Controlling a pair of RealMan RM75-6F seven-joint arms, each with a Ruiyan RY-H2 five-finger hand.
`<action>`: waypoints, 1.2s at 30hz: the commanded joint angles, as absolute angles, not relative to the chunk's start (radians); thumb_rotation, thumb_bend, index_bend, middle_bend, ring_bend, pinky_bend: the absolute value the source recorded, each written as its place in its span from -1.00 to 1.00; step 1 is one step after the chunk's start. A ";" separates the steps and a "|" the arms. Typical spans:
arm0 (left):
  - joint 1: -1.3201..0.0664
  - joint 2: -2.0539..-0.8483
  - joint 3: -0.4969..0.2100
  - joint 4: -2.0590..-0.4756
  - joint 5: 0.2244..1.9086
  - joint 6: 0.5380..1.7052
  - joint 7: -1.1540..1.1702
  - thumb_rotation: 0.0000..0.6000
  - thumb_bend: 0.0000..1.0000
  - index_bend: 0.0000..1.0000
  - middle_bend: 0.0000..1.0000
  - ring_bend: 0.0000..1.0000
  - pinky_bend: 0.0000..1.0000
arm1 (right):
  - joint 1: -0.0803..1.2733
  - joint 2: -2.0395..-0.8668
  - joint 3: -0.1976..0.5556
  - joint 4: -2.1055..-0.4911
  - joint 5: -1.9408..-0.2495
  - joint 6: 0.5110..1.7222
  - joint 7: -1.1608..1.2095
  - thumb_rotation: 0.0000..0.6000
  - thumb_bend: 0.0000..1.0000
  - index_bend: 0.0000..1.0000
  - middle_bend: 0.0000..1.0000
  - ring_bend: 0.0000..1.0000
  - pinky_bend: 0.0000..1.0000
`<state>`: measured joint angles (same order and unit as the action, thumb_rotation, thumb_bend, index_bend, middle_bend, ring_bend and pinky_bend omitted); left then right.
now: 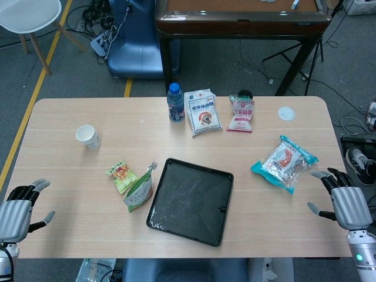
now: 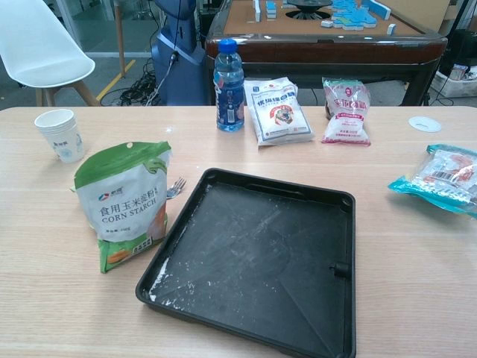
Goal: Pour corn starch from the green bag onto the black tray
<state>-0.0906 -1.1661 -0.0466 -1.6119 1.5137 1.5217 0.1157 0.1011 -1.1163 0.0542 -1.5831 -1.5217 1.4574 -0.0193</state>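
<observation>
The green corn starch bag [image 1: 139,192] [image 2: 123,201] stands upright just left of the black tray [image 1: 191,200] [image 2: 253,253], its top looking open. White powder streaks lie on the tray floor, thickest at its near left corner. My left hand [image 1: 20,207] hovers at the table's near left edge, fingers apart, holding nothing. At the near right edge my right hand [image 1: 343,201] is likewise spread and empty. Both hands are far from the bag. Neither hand appears in the chest view.
A small green snack packet [image 1: 120,175] and a fork [image 1: 152,167] lie by the bag. A paper cup [image 1: 87,136] stands at left. A blue bottle [image 1: 175,102], two white bags [image 1: 201,111] [image 1: 241,113], a white lid [image 1: 286,113] and a teal packet [image 1: 284,163] occupy the back and right.
</observation>
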 commanded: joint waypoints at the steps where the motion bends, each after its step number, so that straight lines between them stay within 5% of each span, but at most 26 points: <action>1: -0.091 -1.166 -0.047 -1.612 1.513 1.521 0.117 1.00 -0.62 -0.58 -0.57 -0.50 -0.65 | 0.101 -1.116 0.054 -1.583 -1.522 1.458 -0.020 1.00 -0.81 -0.52 -0.43 -0.69 -0.64; 12: -0.116 -1.174 -0.054 -1.587 1.502 1.473 0.045 1.00 -0.62 -0.60 -0.57 -0.50 -0.65 | 0.108 -1.082 0.075 -1.605 -1.530 1.479 -0.014 1.00 -0.81 -0.52 -0.43 -0.69 -0.64; 36: -0.360 -1.314 -0.060 -1.485 1.465 1.085 -0.233 1.00 -0.66 -0.99 -0.73 -0.58 -0.65 | 0.122 -0.988 0.117 -1.697 -1.456 1.457 -0.050 1.00 -0.81 -0.52 -0.43 -0.69 -0.64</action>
<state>-0.3485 -1.3018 -0.0598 -1.4848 1.4779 1.0998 -0.2345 0.1218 -0.9880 0.1172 -1.6973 -1.4564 1.4575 -0.0498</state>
